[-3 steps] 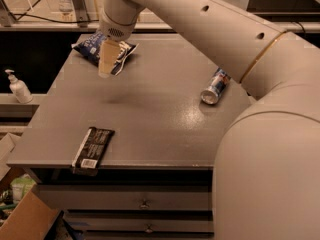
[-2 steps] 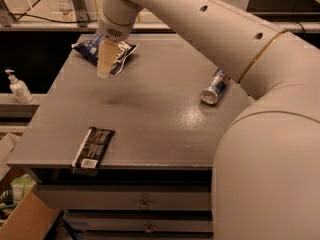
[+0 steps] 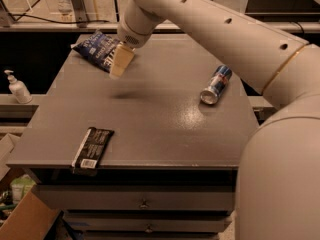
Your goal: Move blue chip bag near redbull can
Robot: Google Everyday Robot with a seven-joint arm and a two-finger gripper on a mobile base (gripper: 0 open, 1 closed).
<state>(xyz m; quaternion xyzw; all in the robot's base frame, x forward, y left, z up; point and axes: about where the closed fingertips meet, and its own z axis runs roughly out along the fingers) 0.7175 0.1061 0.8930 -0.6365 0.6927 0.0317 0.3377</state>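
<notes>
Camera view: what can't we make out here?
- blue chip bag: right end hidden behind the gripper, at the table's back left; contact unclear.
- redbull can: print too small to read.
- black wrapper: label too small to read.
- table: front right corner covered by the robot arm.

You see the gripper (image 3: 120,65) over the far left part of the grey table (image 3: 150,129). The blue chip bag (image 3: 94,49) lies just left of it, the redbull can (image 3: 216,84) lies on its side well to its right, and a black wrapper (image 3: 92,149) sits well in front of it at the near edge.
</notes>
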